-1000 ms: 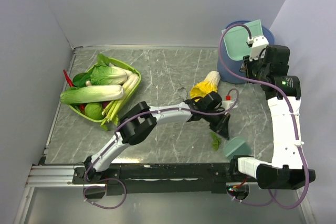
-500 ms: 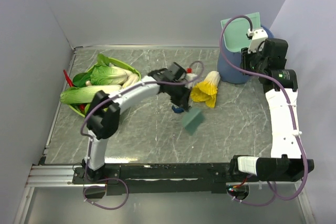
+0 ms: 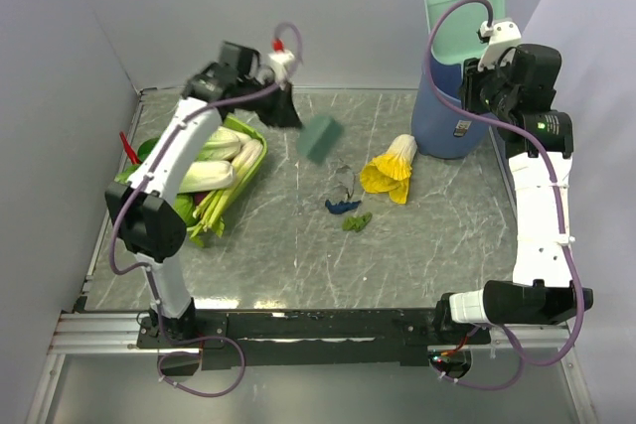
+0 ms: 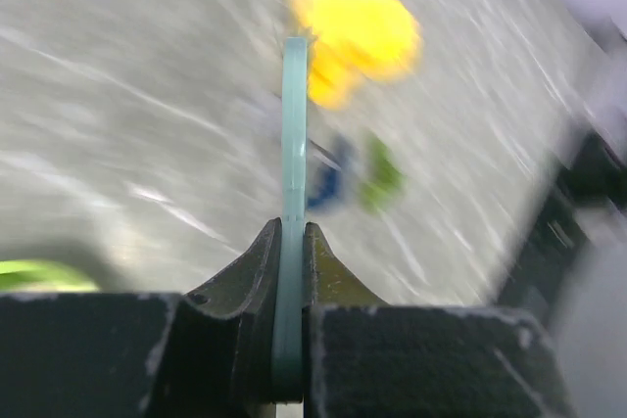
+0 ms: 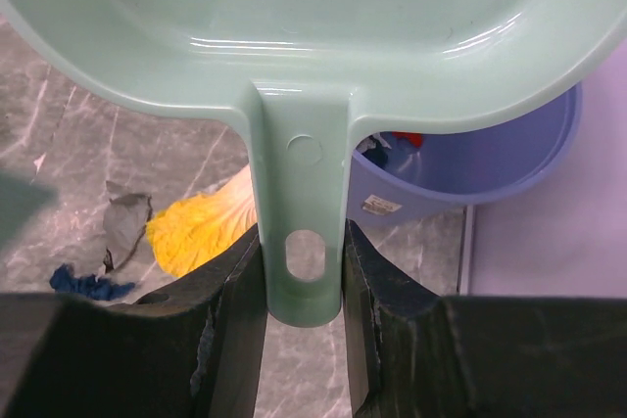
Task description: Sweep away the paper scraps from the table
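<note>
On the grey-green table point(image 3: 298, 255) lie a dark blue paper scrap point(image 3: 341, 207), a green one point(image 3: 357, 221) and a grey-white one point(image 3: 345, 181), close together near the middle. My left gripper point(image 3: 291, 111) is raised at the back left, shut on a flat green sweeper card point(image 3: 320, 138). The blurred left wrist view shows its jaws point(image 4: 291, 232) clamped on the card point(image 4: 294, 124), with the blue scrap point(image 4: 323, 178) and green scrap point(image 4: 384, 178) beyond. My right gripper point(image 3: 484, 67) is shut on the handle point(image 5: 302, 242) of a pale green dustpan point(image 3: 465, 9), held tilted above the blue bin point(image 3: 447, 121).
A yellow-and-white frilly vegetable point(image 3: 390, 168) lies between the scraps and the bin. A green basket point(image 3: 248, 131) of leafy vegetables stands at the left. A red scrap point(image 5: 407, 139) shows inside the bin point(image 5: 480, 154). Pale walls enclose the table.
My left arm has swung from the table's middle to the back left, lifting the green card off the table. The right gripper has raised the dustpan higher over the bin. The green scrap now lies beside the blue one.
</note>
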